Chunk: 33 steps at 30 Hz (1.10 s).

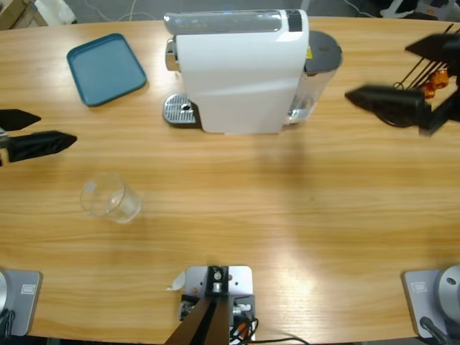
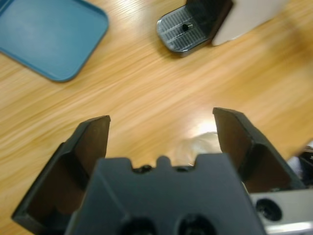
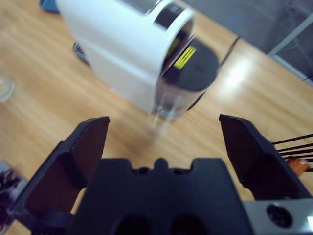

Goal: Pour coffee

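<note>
A clear glass tumbler (image 1: pixel 109 198) stands on the table at the front left; it looks clear and no coffee shows in it. My left gripper (image 1: pixel 56 129) is open at the left edge, behind the tumbler and apart from it. Its wrist view has the open gripper (image 2: pixel 161 117) over bare wood, with the tumbler (image 2: pixel 200 143) partly hidden behind the gripper body. The white coffee machine (image 1: pixel 241 72) stands at the back middle, its metal drip tray (image 1: pixel 180 110) bare. My right gripper (image 1: pixel 376 72) is open beside the machine's right end. In the right wrist view the gripper (image 3: pixel 164 119) faces the machine (image 3: pixel 122 44).
A teal tray (image 1: pixel 106 68) lies at the back left, also in the left wrist view (image 2: pixel 49 36). A black wire rack with orange capsules (image 1: pixel 435 80) stands at the far right, close behind my right gripper. The machine's water tank (image 3: pixel 188 73) faces that gripper.
</note>
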Each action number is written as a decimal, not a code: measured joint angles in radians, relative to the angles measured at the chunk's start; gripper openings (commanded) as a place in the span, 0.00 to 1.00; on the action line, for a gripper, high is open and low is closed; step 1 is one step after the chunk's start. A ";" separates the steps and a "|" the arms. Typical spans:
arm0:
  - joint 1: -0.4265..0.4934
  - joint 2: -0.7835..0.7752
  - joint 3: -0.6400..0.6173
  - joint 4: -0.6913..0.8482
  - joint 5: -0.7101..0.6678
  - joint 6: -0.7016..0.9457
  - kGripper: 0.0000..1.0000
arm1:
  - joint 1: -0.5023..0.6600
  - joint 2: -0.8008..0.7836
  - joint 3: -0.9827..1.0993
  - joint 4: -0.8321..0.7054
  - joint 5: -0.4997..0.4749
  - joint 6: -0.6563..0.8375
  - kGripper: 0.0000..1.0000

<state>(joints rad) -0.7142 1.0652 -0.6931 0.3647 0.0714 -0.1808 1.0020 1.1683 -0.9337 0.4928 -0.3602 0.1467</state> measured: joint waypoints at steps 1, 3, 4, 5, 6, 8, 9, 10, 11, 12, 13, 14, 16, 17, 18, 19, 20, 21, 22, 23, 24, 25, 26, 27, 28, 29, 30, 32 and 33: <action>-0.023 -0.026 0.000 0.009 -0.004 -0.017 0.98 | 0.000 0.000 0.004 0.008 0.023 0.004 1.00; -0.097 -0.073 0.000 0.021 -0.005 -0.053 0.98 | 0.000 0.000 0.012 0.019 0.069 0.009 1.00; -0.138 -0.088 0.000 0.023 -0.005 -0.069 0.98 | 0.000 0.000 0.016 0.022 0.086 0.012 1.00; -0.178 -0.095 0.001 0.024 0.008 -0.087 0.98 | 0.000 0.000 0.020 0.023 0.103 0.014 1.00; -0.220 -0.098 0.002 0.024 0.032 -0.109 0.98 | 0.000 0.000 0.024 0.025 0.117 0.017 1.00; -0.289 -0.098 0.008 0.024 0.093 -0.168 0.98 | 0.000 0.000 0.028 0.026 0.136 0.020 1.00; -0.314 -0.097 0.015 0.023 0.127 -0.198 0.98 | 0.000 0.000 0.029 0.026 0.142 0.021 1.00; -0.335 -0.096 0.025 0.019 0.165 -0.225 0.98 | 0.000 0.000 0.031 0.026 0.151 0.023 1.00; -0.351 -0.090 0.032 0.016 0.211 -0.247 0.98 | 0.000 0.000 0.034 0.026 0.162 0.026 1.00; -0.363 -0.081 0.034 0.014 0.260 -0.268 0.98 | 0.000 0.000 0.037 0.026 0.171 0.029 1.00; -0.373 -0.064 0.035 0.013 0.307 -0.287 0.98 | 0.000 0.000 0.043 0.026 0.177 0.031 1.00; -0.379 -0.042 0.035 0.005 0.341 -0.309 0.98 | 0.000 0.000 0.050 0.026 0.183 0.033 1.00; -0.389 0.014 0.054 -0.043 0.372 -0.357 0.99 | 0.000 0.000 0.062 0.026 0.196 0.036 1.00; -0.400 0.041 0.073 -0.068 0.374 -0.385 0.99 | 0.000 0.000 0.065 0.026 0.200 0.037 1.00; -0.419 0.068 0.093 -0.086 0.374 -0.415 0.99 | 0.000 0.000 0.067 0.026 0.203 0.038 1.00; -0.444 0.090 0.109 -0.102 0.374 -0.441 0.99 | 0.000 0.000 0.070 0.026 0.205 0.038 1.00; -0.476 0.109 0.126 -0.115 0.374 -0.471 0.99 | 0.000 0.000 0.074 0.026 0.207 0.038 1.00; -0.506 0.122 0.138 -0.122 0.375 -0.500 1.00 | 0.000 0.000 0.078 0.026 0.209 0.038 1.00; -0.532 0.127 0.146 -0.127 0.379 -0.523 1.00 | 0.000 0.000 0.083 0.026 0.212 0.038 1.00; -0.550 0.129 0.151 -0.130 0.389 -0.543 1.00 | 0.000 0.000 0.088 0.026 0.216 0.038 1.00; -0.566 0.129 0.155 -0.133 0.401 -0.558 1.00 | 0.000 0.000 0.095 0.025 0.220 0.038 1.00; -0.581 0.129 0.158 -0.135 0.414 -0.570 1.00 | 0.000 0.000 0.102 0.023 0.224 0.038 1.00; -0.592 0.129 0.161 -0.136 0.423 -0.581 1.00 | 0.000 0.001 0.106 0.020 0.229 0.038 1.00; -0.604 0.129 0.165 -0.137 0.431 -0.595 1.00 | 0.000 0.001 0.109 0.015 0.233 0.038 1.00; -0.615 0.130 0.169 -0.138 0.439 -0.609 1.00 | 0.000 0.001 0.112 0.009 0.240 0.039 1.00; -0.626 0.132 0.174 -0.138 0.445 -0.626 1.00 | 0.000 0.001 0.115 0.005 0.246 0.039 1.00; -0.633 0.138 0.177 -0.139 0.448 -0.645 1.00 | 0.000 0.001 0.119 0.003 0.250 0.039 1.00; -0.648 0.159 0.184 -0.139 0.452 -0.676 1.00 | 0.000 0.001 0.128 0.001 0.257 0.039 1.00; -0.658 0.171 0.188 -0.139 0.452 -0.693 1.00 | 0.000 0.001 0.131 0.001 0.259 0.039 1.00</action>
<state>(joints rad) -1.3725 1.2360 -0.5049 0.2256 0.5234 -0.8738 1.0017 1.1693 -0.8027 0.4938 -0.1010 0.1852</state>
